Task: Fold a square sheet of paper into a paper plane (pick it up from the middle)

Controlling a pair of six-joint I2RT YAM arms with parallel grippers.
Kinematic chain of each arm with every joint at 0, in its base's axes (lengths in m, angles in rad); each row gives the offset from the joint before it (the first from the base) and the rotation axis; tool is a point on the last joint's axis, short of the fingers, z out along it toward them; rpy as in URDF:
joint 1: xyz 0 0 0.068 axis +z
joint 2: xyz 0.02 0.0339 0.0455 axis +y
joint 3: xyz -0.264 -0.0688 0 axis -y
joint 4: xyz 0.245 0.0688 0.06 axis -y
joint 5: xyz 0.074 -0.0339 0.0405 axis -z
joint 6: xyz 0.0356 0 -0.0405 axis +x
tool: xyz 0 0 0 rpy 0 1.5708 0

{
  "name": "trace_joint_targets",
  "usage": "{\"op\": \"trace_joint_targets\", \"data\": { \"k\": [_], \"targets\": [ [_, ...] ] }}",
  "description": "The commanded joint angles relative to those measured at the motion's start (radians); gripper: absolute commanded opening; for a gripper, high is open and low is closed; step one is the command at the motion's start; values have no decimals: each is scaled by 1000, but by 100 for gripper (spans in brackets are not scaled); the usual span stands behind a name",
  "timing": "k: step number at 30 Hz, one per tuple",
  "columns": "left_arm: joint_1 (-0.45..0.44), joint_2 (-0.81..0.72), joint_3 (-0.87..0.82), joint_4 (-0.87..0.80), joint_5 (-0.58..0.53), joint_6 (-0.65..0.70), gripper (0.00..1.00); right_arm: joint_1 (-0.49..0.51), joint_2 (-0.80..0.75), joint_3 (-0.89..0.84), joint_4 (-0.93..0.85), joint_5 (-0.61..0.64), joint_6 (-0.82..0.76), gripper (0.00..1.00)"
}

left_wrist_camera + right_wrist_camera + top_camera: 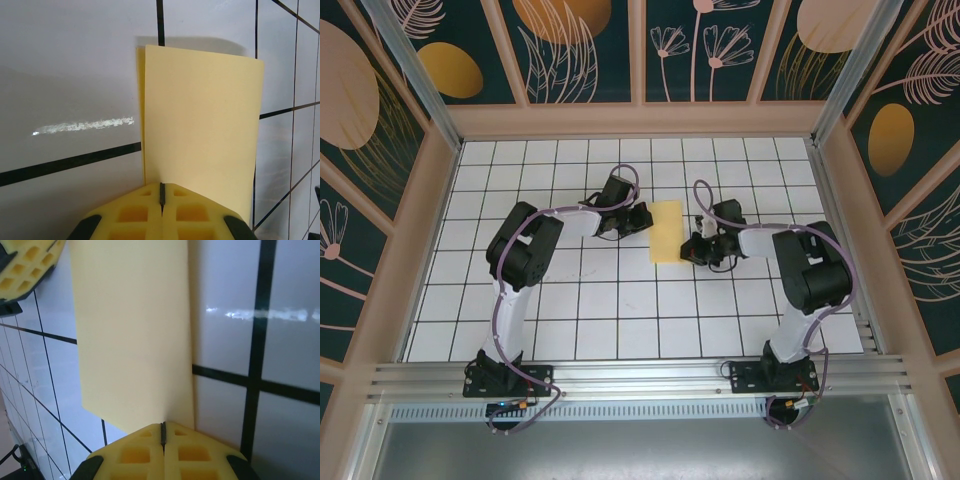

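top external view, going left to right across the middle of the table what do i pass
left arm → left claw → yellow paper → right claw → right arm

A lab test cell: gridded table point(570, 330), patterned walls point(590, 50), aluminium rail point(640, 380).

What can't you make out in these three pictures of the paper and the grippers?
1. Left wrist view: the near edge of the paper, hidden behind the left gripper; pinched or only pressed, unclear.
2. Right wrist view: the paper's far end, cut off by the top edge; its near edge, hidden behind the right gripper.
3. Top view: the paper's layers and crease, too small.
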Motion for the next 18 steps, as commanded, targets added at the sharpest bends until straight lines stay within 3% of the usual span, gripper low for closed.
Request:
{"op": "trace_joint_targets", "data": {
  "k": [1, 11, 18],
  "targets": [
    [27, 114, -91, -285, -217, 8, 0, -3, -15, -46, -105, 44, 3, 0],
    [28, 18, 18, -303, -176, 75, 0, 74, 2, -1, -37, 54, 103, 0],
    [75, -150, 124, -312, -208, 36, 29, 185, 38, 87, 76, 130, 299, 0]
  ]
}}
